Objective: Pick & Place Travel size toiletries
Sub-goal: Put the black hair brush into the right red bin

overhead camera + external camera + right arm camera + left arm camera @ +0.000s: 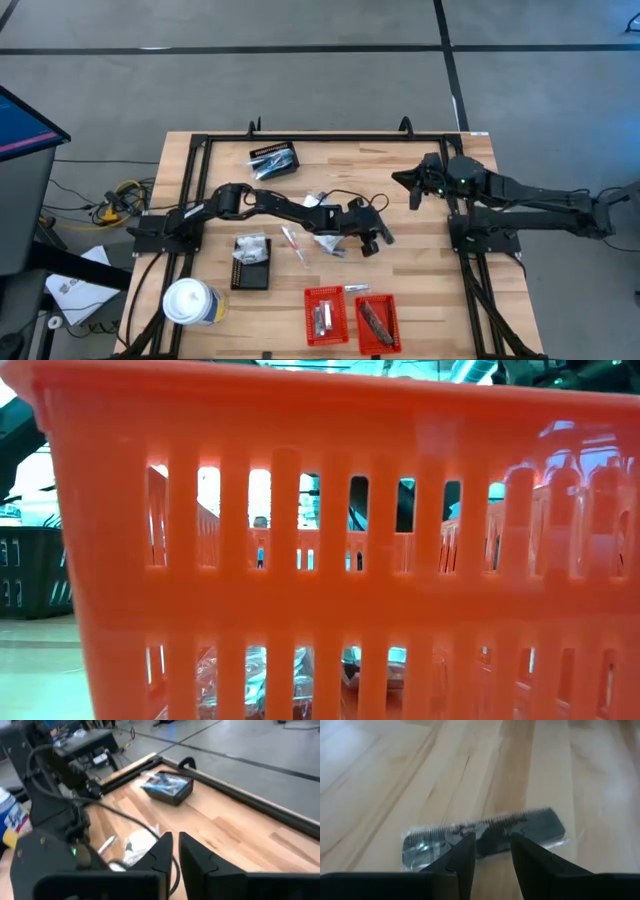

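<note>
A dark comb in a clear wrapper point(535, 822) lies flat on the wood near the table's middle. My left gripper point(378, 240) point(490, 845) reaches over from the left, open by a narrow gap, its tips at the comb's middle. A thin pinkish tube point(293, 243) and white packets point(330, 240) point(316, 200) lie loose beside that arm. My right gripper point(405, 182) point(173, 840) hangs shut and empty above the table's far right part. My left gripper comes slanting down from the table's left, its fingers point(465, 852) lying across the comb's middle point(492, 832). Whether the tips touch the wrapper, I cannot tell. The comb rests flat on the table.
A black basket point(272, 160) point(170, 787) with toiletries stands at the far edge, and another point(250, 275) at the near left. Two red baskets point(325, 293) point(378, 298) stand at the near edge, one filling the low view point(320, 600). A white lidded cup point(190, 302) is at the near left corner.
</note>
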`<state>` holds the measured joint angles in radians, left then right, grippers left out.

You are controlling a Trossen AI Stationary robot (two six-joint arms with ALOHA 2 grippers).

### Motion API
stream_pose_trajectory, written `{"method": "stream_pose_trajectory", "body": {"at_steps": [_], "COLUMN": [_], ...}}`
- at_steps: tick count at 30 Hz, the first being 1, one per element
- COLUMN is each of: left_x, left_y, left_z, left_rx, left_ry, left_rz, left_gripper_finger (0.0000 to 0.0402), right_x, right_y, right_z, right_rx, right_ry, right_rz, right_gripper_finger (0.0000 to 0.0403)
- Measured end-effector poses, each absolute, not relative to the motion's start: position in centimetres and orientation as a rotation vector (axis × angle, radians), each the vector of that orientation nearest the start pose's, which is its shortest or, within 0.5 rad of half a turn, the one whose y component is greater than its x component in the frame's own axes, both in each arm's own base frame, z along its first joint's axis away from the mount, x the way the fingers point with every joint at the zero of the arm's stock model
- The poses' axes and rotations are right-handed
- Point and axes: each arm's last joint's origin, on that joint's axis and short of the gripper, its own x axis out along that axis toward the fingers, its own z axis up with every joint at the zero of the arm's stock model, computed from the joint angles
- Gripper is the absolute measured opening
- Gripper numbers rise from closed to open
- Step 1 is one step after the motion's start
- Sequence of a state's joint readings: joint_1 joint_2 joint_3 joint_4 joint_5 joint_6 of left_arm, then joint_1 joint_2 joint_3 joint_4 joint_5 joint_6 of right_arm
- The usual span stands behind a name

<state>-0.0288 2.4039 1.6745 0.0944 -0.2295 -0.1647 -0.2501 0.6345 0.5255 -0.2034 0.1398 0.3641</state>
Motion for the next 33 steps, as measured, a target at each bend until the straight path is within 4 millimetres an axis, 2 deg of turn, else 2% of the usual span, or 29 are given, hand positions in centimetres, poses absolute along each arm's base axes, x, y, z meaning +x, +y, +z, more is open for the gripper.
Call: {"method": "stream_pose_trajectory", "body": {"at_steps": [7, 16, 21, 30, 33], "left_x": [51.0, 50.1, 50.1, 49.4, 49.2], "left_y": [-0.8, -0.9, -0.9, -1.4, -1.6], "left_z": [9.9, 9.8, 9.8, 8.7, 8.4], "left_rx": [-0.046, -0.013, -0.012, -0.010, -0.015], "left_ry": [0.708, 0.830, 0.834, 0.855, 0.856], "left_rz": [0.221, 0.201, 0.200, 0.209, 0.215], "left_gripper_finger": [0.0117, 0.0117, 0.0117, 0.0117, 0.0117], "right_x": [14.5, 14.4, 14.8, 17.8, 18.0], "right_y": [-4.4, -4.4, -4.2, -4.8, -5.1], "right_z": [27.1, 26.7, 24.7, 21.3, 19.4], "right_rx": [0.368, 0.354, 0.465, 0.640, 0.705], "right_ry": [0.158, 0.205, 0.401, 0.633, 0.791], "right_rz": [-0.447, -0.439, -0.400, -0.314, -0.300], "right_gripper_finger": [0.0074, 0.0087, 0.0088, 0.0088, 0.0097]}}
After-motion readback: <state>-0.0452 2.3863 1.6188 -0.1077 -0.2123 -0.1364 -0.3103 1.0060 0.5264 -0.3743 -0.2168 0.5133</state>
